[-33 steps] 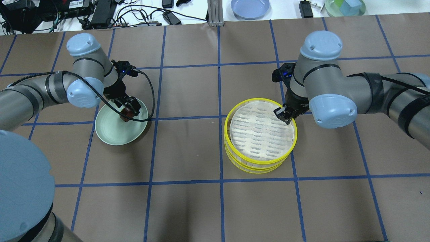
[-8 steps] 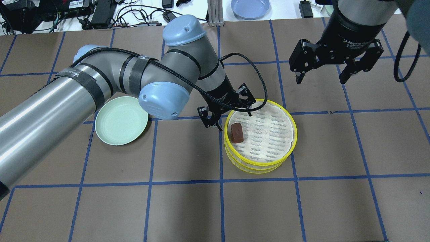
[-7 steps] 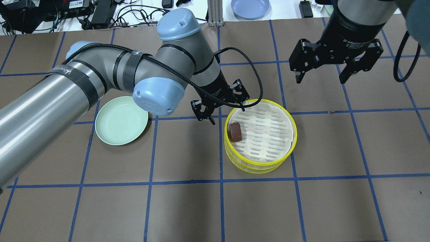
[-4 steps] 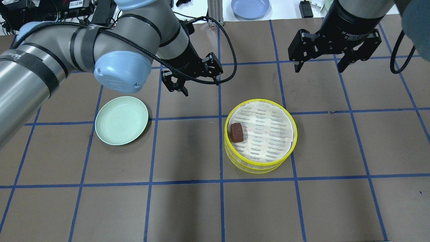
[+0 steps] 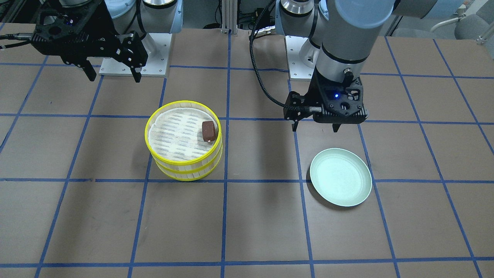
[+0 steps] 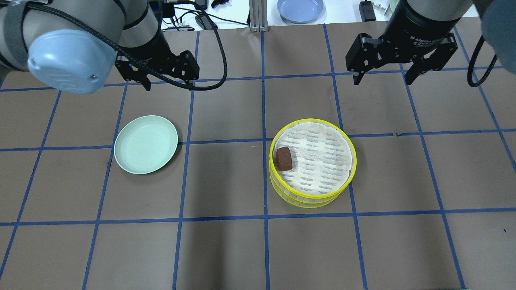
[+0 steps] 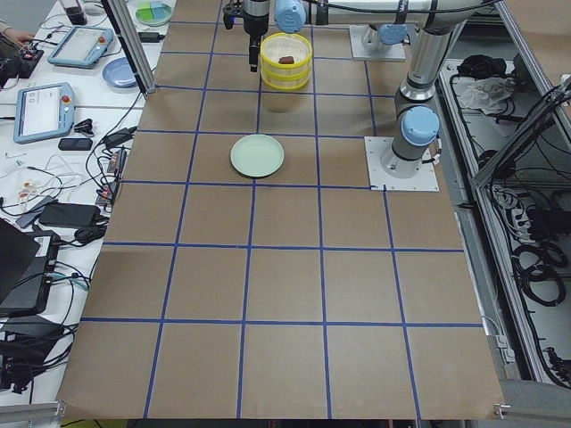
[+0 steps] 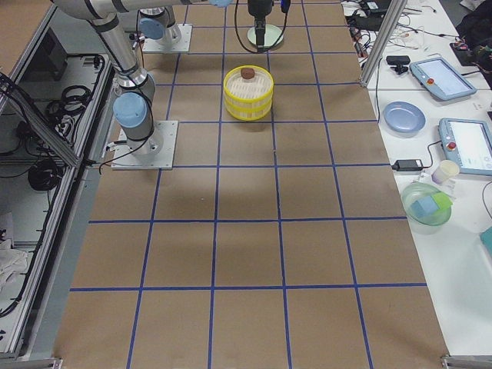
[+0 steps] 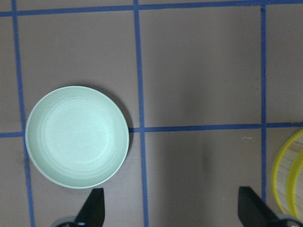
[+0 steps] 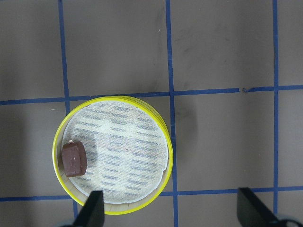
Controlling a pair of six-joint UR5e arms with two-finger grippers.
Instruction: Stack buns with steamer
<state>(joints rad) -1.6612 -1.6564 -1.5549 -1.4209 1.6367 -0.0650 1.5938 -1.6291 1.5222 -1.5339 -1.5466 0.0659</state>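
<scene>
**Table** (image 6: 225, 249): a flat top under matte brown paper, ruled into large squares by blue tape. We list four items on or over it.

**1. Steamer** (image 5: 188, 170): two alike round, shallow tiers, one seated squarely on the other. It has bright yellow rims, pale slatted side walls and a whitish woven floor crossed by rows of dark slots. It stands about midway between the robot's edge and the operators' edge, a little toward the table's right end.
*Contents, upper tier:* one dark reddish-brown bun (image 6: 284, 158), a small blocky lump with rounded corners and a smooth, dull skin. It lies on the woven floor just inside the rim, on the side facing the table's left end. We cannot see into the lower tier.

**2. Plate** (image 6: 146, 144): pale green, round and shallow, with a smooth surface, a slight sheen and faint concentric rings inside. It lies flat on the table, well apart from the steamer, toward the left end.

**3. Left gripper** (image 5: 315, 129): black and angular, with its jaws spread wide and holding nothing. It is raised above the table near the plate.

**4. Right gripper** (image 6: 383, 82): the same make, also spread wide and holding nothing. It is raised above the table near the steamer, and its wrist view looks straight down on the steamer and the bun.

**Off the table:** we note a blue-grey plate (image 6: 300, 10), round and smooth, on the white worktop (image 6: 344, 16) beyond the operators' edge.
</scene>
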